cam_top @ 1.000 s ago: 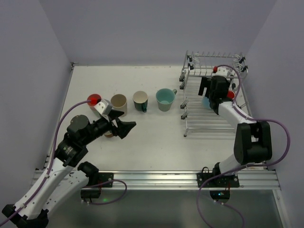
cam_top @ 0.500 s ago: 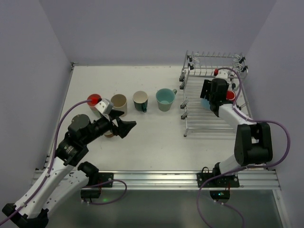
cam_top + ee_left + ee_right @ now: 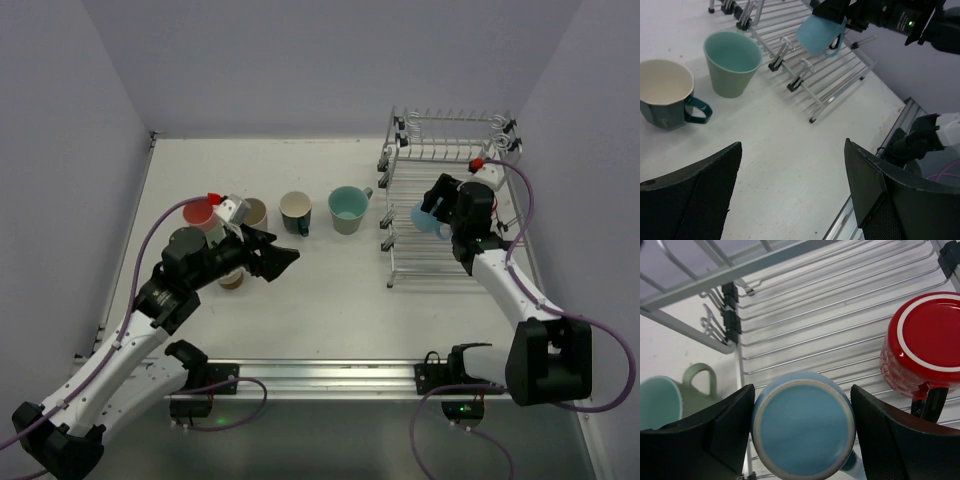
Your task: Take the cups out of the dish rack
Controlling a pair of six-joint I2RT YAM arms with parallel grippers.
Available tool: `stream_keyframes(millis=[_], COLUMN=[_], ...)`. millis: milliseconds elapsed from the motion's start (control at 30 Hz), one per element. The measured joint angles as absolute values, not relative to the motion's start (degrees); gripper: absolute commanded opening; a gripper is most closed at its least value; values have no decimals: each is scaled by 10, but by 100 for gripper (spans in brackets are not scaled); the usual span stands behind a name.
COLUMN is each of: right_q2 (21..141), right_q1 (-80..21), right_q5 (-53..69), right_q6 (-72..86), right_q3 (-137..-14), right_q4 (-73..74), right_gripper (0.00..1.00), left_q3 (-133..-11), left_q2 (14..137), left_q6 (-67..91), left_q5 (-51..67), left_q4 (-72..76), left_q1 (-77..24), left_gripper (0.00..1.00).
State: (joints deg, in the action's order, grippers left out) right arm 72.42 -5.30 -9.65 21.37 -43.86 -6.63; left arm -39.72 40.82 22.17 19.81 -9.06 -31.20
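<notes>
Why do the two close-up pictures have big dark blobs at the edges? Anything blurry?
Left wrist view: the blobs are that arm's own jaws, too near the lens to be sharp; the green cup beyond is crisp. Right wrist view: dark jaws likewise flank the blue cup, slightly soft. Top view: even light, faint shadows, no glare.

white table [image 3: 330, 290] — speckled; lavender walls [image 3: 300, 60] on three sides; metal rail [image 3: 340, 372] — near edge

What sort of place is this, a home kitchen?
Probably a robot test cell: bare lavender walls enclose a white table, and a metal rail at its near edge carries the left arm and right arm.
</notes>
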Motion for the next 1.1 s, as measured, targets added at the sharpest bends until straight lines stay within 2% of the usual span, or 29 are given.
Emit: stream_keyframes(millis=[167, 500, 833, 1100], right_q2=[666, 602, 501, 467], right_q1=[-53, -52, -52, -52], right_q5=[-80, -32, 46, 141], right_q6=[256, 308, 353, 410], right_q3=[-426, -426, -426, -403], right_q4=[-67, -25, -18, -48], right_gripper=[4, 6, 6, 6], left_q3=[-391, -404, -533, -579], left_q2=[455, 646, 865, 941], left_q6=[307, 402, 460, 491], left_q5=[235, 221, 216, 233], left_q4=[21, 177, 314, 387], left_q1=[-321, -442, -444, -444], left_gripper=[84, 80, 75, 74])
